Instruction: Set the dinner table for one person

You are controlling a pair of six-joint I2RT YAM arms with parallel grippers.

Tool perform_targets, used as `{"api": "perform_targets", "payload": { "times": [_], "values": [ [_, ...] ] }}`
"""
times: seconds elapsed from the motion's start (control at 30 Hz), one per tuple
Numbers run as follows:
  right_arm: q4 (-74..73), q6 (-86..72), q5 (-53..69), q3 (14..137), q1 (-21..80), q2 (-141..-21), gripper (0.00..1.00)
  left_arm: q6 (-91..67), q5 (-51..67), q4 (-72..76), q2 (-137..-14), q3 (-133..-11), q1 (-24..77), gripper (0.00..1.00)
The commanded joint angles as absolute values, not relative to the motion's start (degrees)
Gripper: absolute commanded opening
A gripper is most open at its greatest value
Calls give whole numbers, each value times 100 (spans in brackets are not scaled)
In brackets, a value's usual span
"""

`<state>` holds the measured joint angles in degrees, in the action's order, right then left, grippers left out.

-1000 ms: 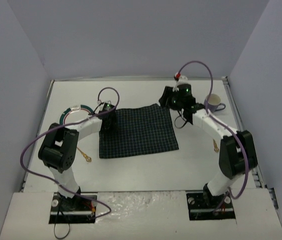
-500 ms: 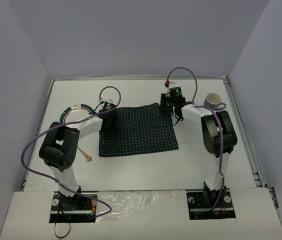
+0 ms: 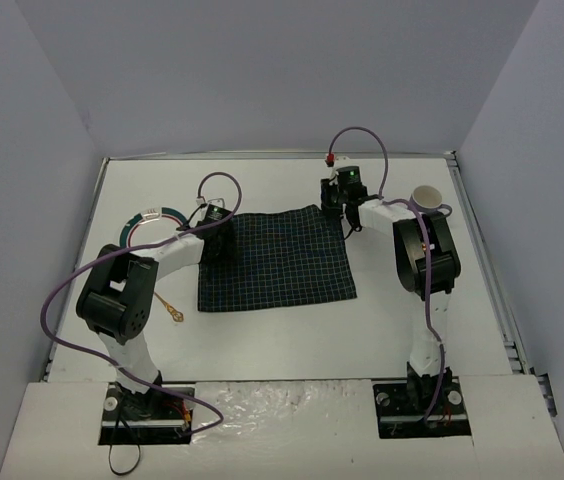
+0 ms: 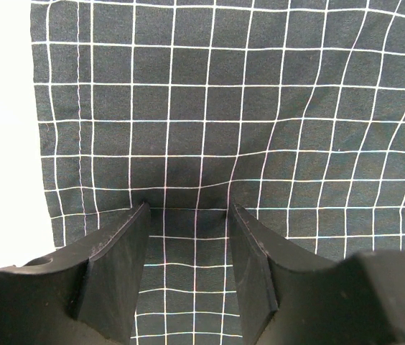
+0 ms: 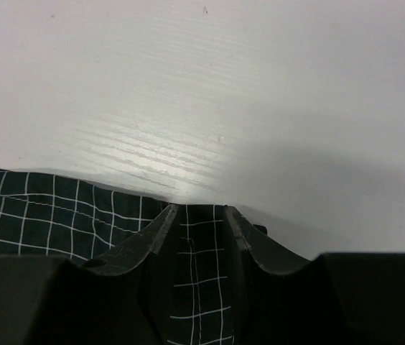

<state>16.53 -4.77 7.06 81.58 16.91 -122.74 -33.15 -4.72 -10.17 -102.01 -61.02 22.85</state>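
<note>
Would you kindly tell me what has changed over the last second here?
The right gripper edged left onto the far right corner of the checked cloth as its elbow swung inward; whether it grips is unclear. The left gripper, cloth, plate and mug stayed put.

Dark green-blue checked cloth point(image 3: 277, 262) flat at middle of table point(image 3: 292, 330), thin white grid, slight ripples in close view. White plate point(image 3: 152, 214) with green rim near left edge, far half, partly hidden. Pale mug point(image 3: 425, 198) upright near far right corner. Gold utensil point(image 3: 171, 310) just left of cloth's near left corner, kind unclear. Grey-lilac walls point(image 3: 262, 80) on three sides.
</note>
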Motion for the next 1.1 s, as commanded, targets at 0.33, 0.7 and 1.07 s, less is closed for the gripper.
{"api": "perform_targets", "payload": {
  "times": [0.33, 0.7, 1.07],
  "values": [
    [1540, -157, 455, 8640, 1635, -12533, 29, -3348, -300, -1177, -10222, -5977, 2251, 44],
    [1501, -179, 264, 8622, 1496, -12377, 0, -3521, -222, -1290, -10330, -5948, 2171, 43],
    [1314, -137, 288, 8797, 1100, -12226, 14, -3590, -148, -1196, -10450, -5886, 2074, 43]
  ]
}}
